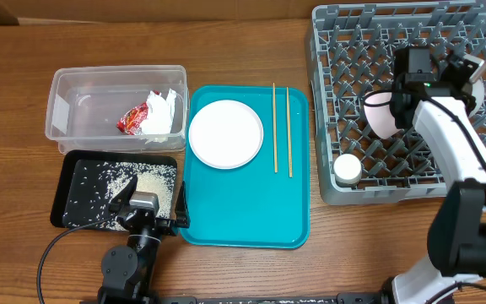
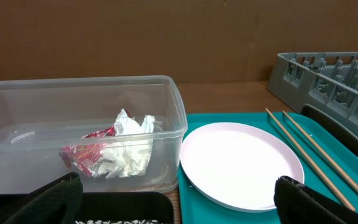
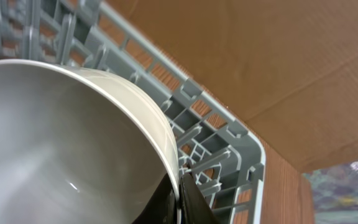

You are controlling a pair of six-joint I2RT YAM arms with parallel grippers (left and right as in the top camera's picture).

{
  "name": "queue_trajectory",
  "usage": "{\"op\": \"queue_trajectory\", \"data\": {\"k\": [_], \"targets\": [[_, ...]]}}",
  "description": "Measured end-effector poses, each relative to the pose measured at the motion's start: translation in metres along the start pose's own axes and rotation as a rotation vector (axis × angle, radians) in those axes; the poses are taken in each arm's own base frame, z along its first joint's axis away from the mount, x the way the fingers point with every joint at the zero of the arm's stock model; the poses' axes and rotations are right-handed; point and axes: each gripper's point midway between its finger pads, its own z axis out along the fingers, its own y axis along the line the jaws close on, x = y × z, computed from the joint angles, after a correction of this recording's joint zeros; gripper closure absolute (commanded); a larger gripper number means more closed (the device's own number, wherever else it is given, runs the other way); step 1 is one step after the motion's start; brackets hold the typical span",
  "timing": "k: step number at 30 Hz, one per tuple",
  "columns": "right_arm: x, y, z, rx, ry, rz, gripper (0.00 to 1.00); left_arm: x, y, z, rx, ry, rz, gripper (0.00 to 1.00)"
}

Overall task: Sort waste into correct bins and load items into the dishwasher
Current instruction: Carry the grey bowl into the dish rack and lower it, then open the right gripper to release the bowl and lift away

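The crumpled red snack wrapper (image 1: 133,119) and the white paper (image 1: 160,115) lie in the clear tub (image 1: 74,84); both also show in the left wrist view, wrapper (image 2: 82,155) and paper (image 2: 132,146). Rice grains (image 1: 142,181) lie in the black tray (image 1: 66,190). The round plate (image 1: 225,133) and two chopsticks (image 1: 282,127) lie on the teal tray (image 1: 243,211). My left gripper (image 1: 146,203) is open and empty over the black tray's near edge. My right gripper (image 3: 179,199) is shut on the rim of a white bowl (image 1: 380,114), tilted on edge inside the grey dish rack (image 1: 336,51). A small white cup (image 1: 348,169) stands in the rack's near left corner.
The dish rack's upright pegs surround the bowl (image 3: 73,124) and my right arm (image 1: 454,143). The tub, black tray and teal tray sit close together left of the rack. Bare wooden table lies in front of the rack.
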Motion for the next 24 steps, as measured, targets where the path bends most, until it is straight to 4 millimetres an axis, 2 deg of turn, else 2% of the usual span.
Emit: {"op": "queue_trajectory", "data": {"k": [2, 9, 16, 18, 22, 24], "targets": [[0.006, 0.007, 0.003, 0.008, 0.006, -0.044, 0.96, 0.0, 0.0, 0.0, 0.0, 0.0, 0.0, 0.0], [0.007, 0.007, 0.002, 0.027, -0.005, -0.093, 0.96, 0.0, 0.0, 0.0, 0.0, 0.0, 0.0, 0.0], [0.01, 0.02, -0.019, -0.007, -0.032, -0.161, 0.94, 0.0, 0.0, 0.0, 0.0, 0.0, 0.0, 0.0], [0.011, 0.024, -0.024, -0.018, -0.039, -0.176, 0.9, 0.0, 0.0, 0.0, 0.0, 0.0, 0.0, 0.0], [0.019, 0.031, -0.031, -0.047, -0.03, -0.225, 0.66, 0.0, 0.0, 0.0, 0.0, 0.0, 0.0, 0.0], [0.025, 0.036, -0.035, -0.067, -0.024, -0.252, 0.63, 0.0, 0.0, 0.0, 0.0, 0.0, 0.0, 0.0]]}}
